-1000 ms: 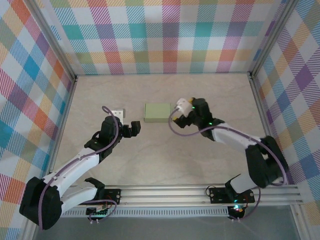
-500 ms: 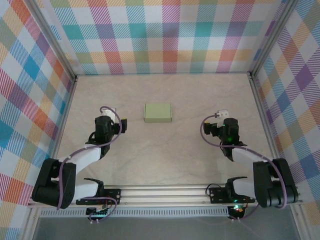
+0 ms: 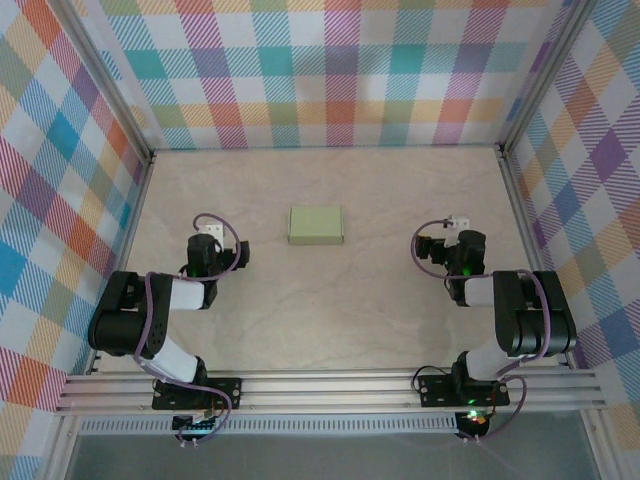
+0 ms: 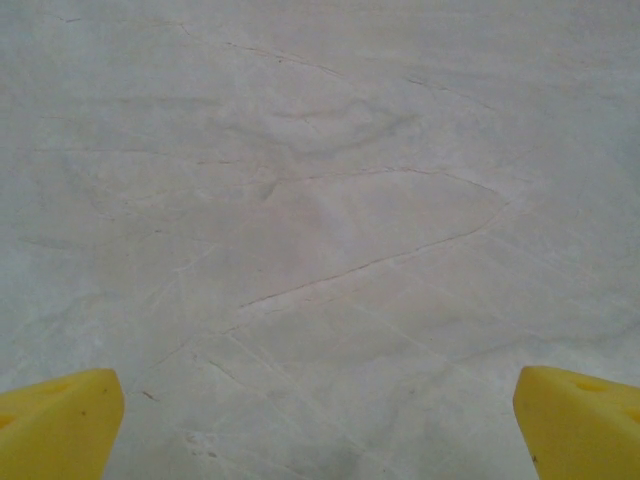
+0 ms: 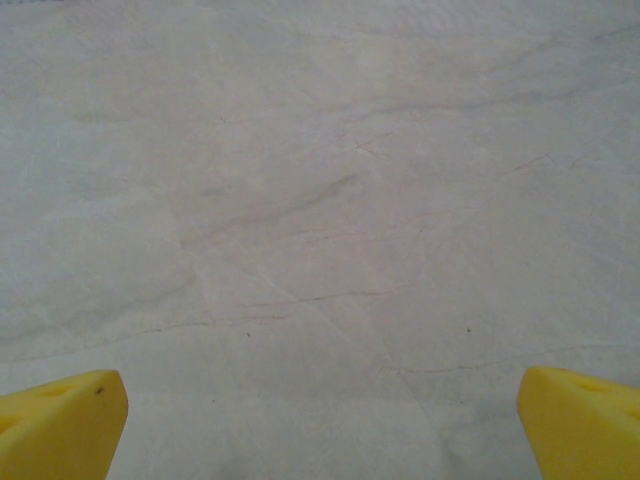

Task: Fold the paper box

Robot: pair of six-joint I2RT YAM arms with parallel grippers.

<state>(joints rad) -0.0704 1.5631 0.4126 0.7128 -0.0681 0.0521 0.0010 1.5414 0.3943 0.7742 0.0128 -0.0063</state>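
The paper box (image 3: 315, 225) lies shut and flat on the marble table (image 3: 330, 310), a small pale sage-green rectangle in the middle toward the back. My left gripper (image 3: 241, 256) is drawn back to the box's lower left, well apart from it. My right gripper (image 3: 424, 250) is drawn back to the box's right, also apart. In the left wrist view the left gripper (image 4: 320, 430) is open, its yellow fingertips (image 4: 60, 420) wide apart over bare table. The right gripper (image 5: 320, 425) is open the same way in the right wrist view, with yellow fingertips (image 5: 575, 415) at the corners.
Plaid walls (image 3: 330, 70) close the table at the back and both sides, with metal frame posts (image 3: 135, 190) at their edges. A metal rail (image 3: 330, 390) with the arm bases runs along the near edge.
Both arms have pulled back from the box toward their own sides and folded up near their bases. The box has stayed where it was. Both grippers stayed open.
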